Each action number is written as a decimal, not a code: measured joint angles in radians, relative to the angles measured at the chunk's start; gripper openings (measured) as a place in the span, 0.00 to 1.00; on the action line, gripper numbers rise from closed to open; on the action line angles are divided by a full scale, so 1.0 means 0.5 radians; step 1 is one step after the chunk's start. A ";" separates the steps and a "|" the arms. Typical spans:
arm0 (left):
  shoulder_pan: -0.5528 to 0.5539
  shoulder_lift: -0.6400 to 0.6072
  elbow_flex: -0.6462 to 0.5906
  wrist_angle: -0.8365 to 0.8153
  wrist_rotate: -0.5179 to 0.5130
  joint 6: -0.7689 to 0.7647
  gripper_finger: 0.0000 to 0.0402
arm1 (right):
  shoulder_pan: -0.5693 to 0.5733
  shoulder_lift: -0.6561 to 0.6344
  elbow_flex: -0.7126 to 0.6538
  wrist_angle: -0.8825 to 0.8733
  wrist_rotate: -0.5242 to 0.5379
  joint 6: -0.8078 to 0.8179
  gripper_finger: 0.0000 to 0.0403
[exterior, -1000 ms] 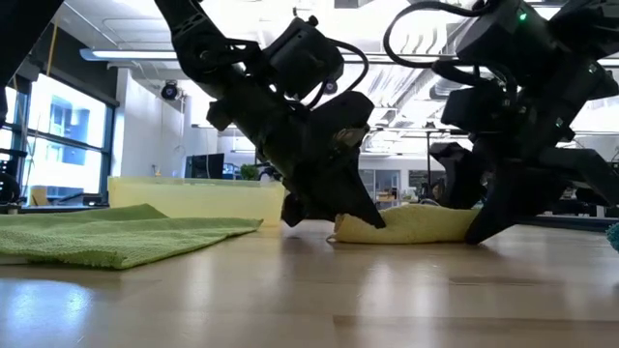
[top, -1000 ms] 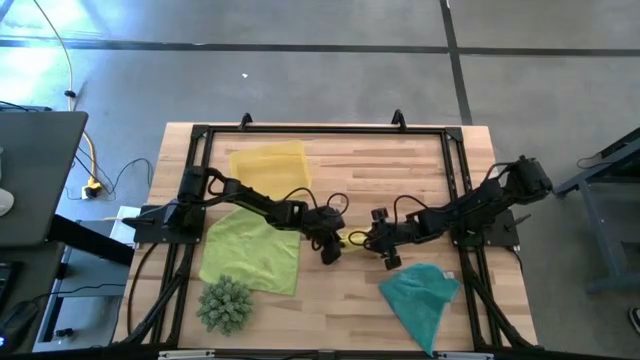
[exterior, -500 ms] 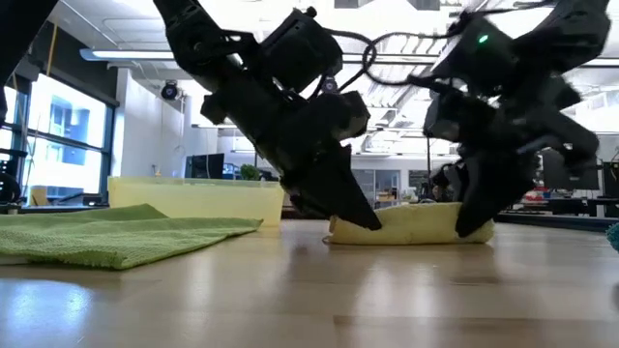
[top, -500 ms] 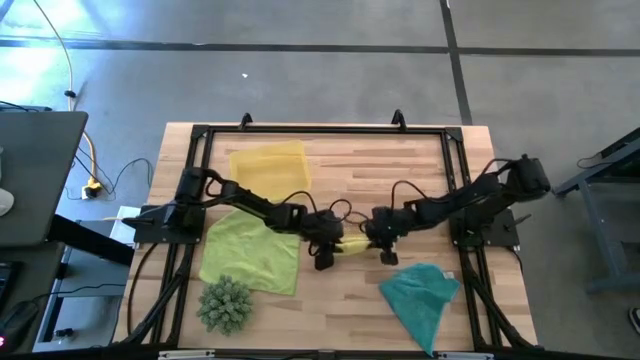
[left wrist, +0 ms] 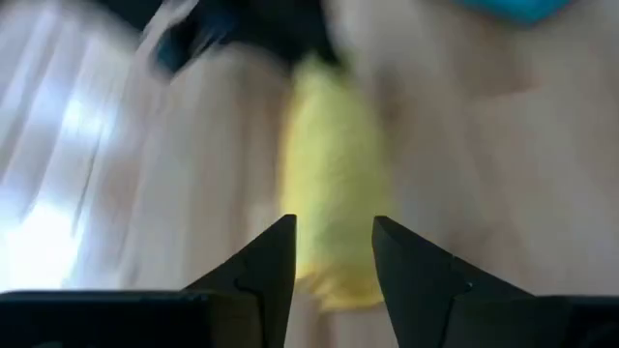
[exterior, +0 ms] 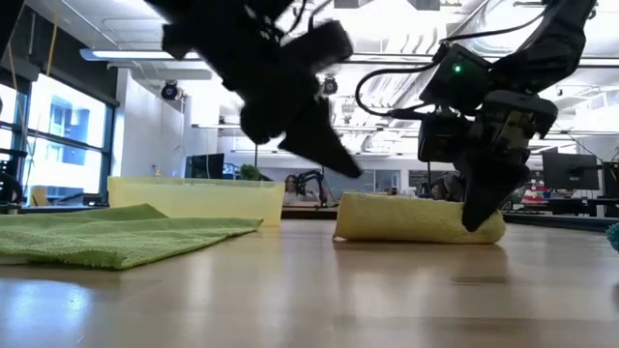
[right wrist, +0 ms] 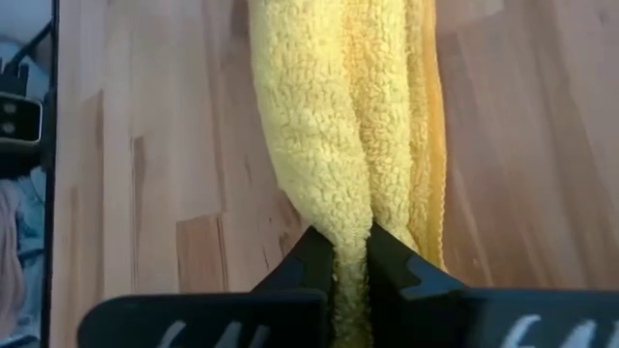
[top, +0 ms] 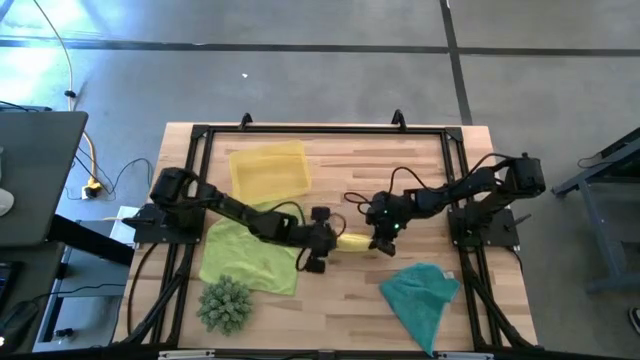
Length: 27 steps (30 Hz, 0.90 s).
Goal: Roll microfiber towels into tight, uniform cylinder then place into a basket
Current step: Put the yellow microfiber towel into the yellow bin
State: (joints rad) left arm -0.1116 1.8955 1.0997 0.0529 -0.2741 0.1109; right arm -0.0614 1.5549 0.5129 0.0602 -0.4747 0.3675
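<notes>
Pinching one end of the rolled yellow towel [right wrist: 360, 116], well short of the basket [top: 268, 170], the right gripper [top: 384, 238] risks unrolling it; the left gripper [top: 312, 262] apparently hangs open, clear.

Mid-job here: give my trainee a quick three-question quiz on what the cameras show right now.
1. True or false: the right gripper is shut on the yellow roll.
2. Which towel lies flat beside the plant ball? A) teal B) lime C) yellow
3. Fill in: the basket holds ___ rolled towels.

Key: 1 true, it pinches one end of the roll. 2 B, the lime towel; the teal towel lies crumpled on the right. 3 no; the left gripper is open, off the roll.
</notes>
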 joint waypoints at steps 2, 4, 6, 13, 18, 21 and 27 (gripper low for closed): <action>-0.047 0.024 -0.001 0.187 0.002 0.091 0.32 | -0.014 -0.001 0.000 0.000 0.001 0.036 0.02; -0.063 0.081 0.006 0.371 0.001 0.107 0.32 | -0.020 -0.001 0.001 0.001 0.002 0.041 0.02; -0.054 0.133 0.000 0.468 -0.011 0.057 0.32 | -0.021 -0.002 0.001 0.002 0.005 0.041 0.02; -0.009 0.287 0.001 0.667 0.001 -0.027 0.33 | -0.021 -0.002 0.001 0.020 0.028 0.088 0.09; -0.009 0.403 0.018 0.914 0.012 -0.008 0.39 | -0.021 -0.002 0.002 0.021 0.034 0.110 0.10; -0.002 0.476 0.075 0.925 0.009 0.063 0.43 | -0.021 -0.002 0.002 0.023 0.036 0.125 0.10; 0.032 0.641 0.238 0.796 -0.075 0.192 0.47 | -0.021 -0.003 0.002 0.029 0.043 0.145 0.10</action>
State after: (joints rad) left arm -0.0955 2.2159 1.2187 0.4508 -0.3115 0.2070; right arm -0.0719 1.5536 0.5140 0.0748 -0.4530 0.4398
